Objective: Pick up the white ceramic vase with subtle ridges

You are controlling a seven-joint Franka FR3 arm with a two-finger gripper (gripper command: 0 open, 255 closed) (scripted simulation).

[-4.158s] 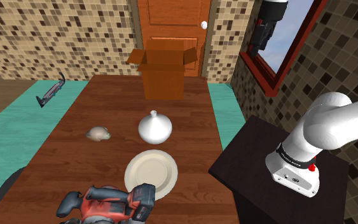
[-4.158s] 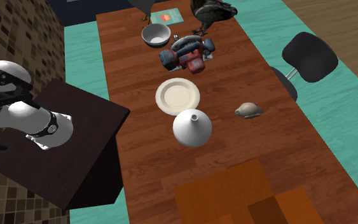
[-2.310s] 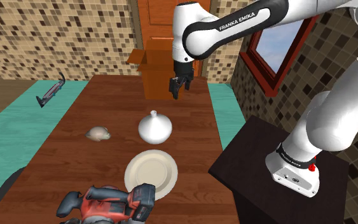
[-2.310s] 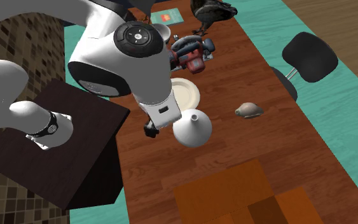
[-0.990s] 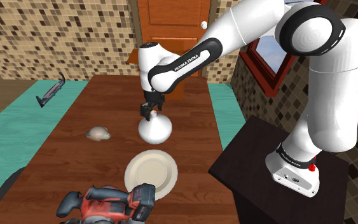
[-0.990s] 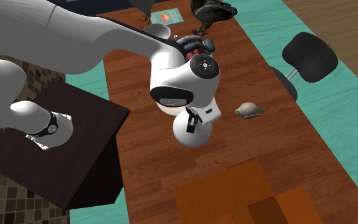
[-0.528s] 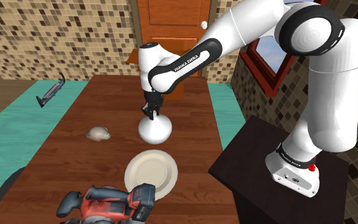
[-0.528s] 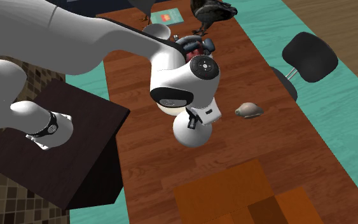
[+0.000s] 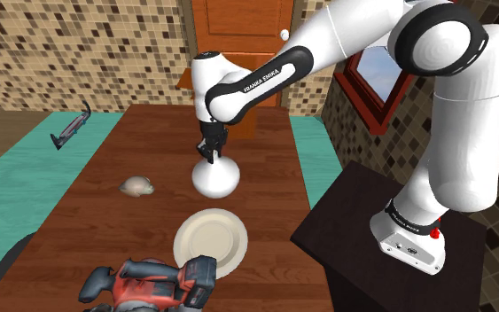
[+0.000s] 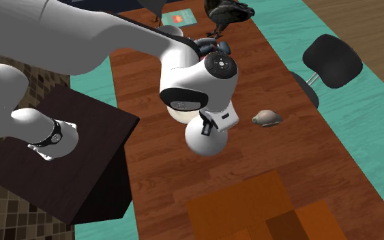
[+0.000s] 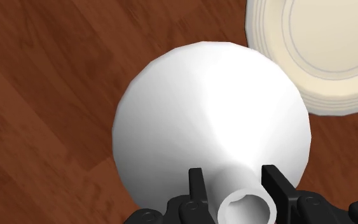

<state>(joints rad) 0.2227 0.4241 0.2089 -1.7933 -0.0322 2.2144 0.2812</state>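
Observation:
The vase [image 9: 216, 181] is plain white, with a round body and a narrow neck, and sits mid-table on the wooden table [image 9: 150, 151]. My gripper [image 9: 208, 157] comes straight down onto it and is shut on the neck. In the wrist view the two black fingers [image 11: 196, 183] clasp the open neck of the vase [image 11: 203, 108] from both sides, gripper [image 11: 234, 181]. From the second exterior view the gripper [image 10: 207, 128] sits on top of the vase [image 10: 204, 143] under the white wrist. Whether the vase's base has left the table I cannot tell.
A cream plate [image 9: 210, 239] lies just beside the vase, toward the shoulder view's bottom. A red and black drill [image 9: 154, 284] lies beyond it. A small shell-like object [image 9: 136, 185] sits to the vase's left. An open cardboard box [image 9: 230, 97] stands behind. A black chair [image 10: 330, 61] flanks the table.
Over the last second the fingers went from open around the neck to shut on it. The wrist has since shifted slightly upward; the vase looks almost unmoved.

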